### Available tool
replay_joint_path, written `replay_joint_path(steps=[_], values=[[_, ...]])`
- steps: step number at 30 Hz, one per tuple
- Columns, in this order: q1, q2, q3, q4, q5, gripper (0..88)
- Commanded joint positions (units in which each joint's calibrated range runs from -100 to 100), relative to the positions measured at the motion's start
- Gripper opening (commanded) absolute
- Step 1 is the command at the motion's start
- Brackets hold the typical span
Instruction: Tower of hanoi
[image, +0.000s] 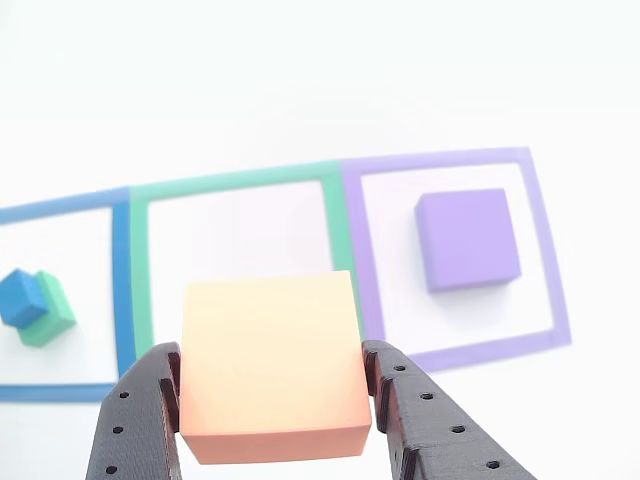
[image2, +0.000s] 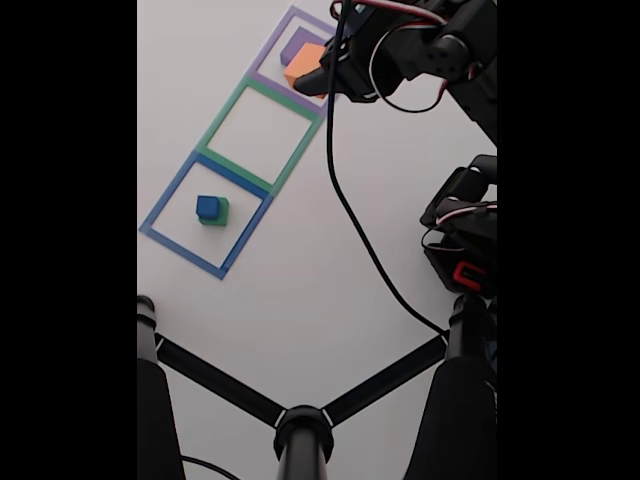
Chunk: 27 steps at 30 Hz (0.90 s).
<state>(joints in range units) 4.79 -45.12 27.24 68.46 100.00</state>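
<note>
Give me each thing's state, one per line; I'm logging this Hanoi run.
Matte orange square block: clamped in the gripper, lifted.
Flat purple square block: lying bare inside the purple taped outline.
Small blue cube: stacked on the green cube.
Green taped outline: nothing inside.

Robotics lab or hobby bench, plain white table (image2: 300, 290), taped square outlines (image2: 260, 135), black camera stand legs (image2: 300, 425), loose cable (image2: 350, 215)
</note>
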Motion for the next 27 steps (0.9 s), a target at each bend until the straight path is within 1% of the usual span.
replay_joint_path(steps=[1, 8, 16, 20, 27], values=[[-0.94, -3.19, 15.15, -17.43, 0.00, 10.7], [-2.69, 0.57, 35.23, -45.51, 0.00, 10.6], [-3.15, 12.27, 48.41, -75.06, 0.00, 10.6], [-3.38, 19.00, 51.04, -86.47, 0.00, 10.6], [-3.68, 30.94, 52.13, -100.79, 0.00, 10.8]])
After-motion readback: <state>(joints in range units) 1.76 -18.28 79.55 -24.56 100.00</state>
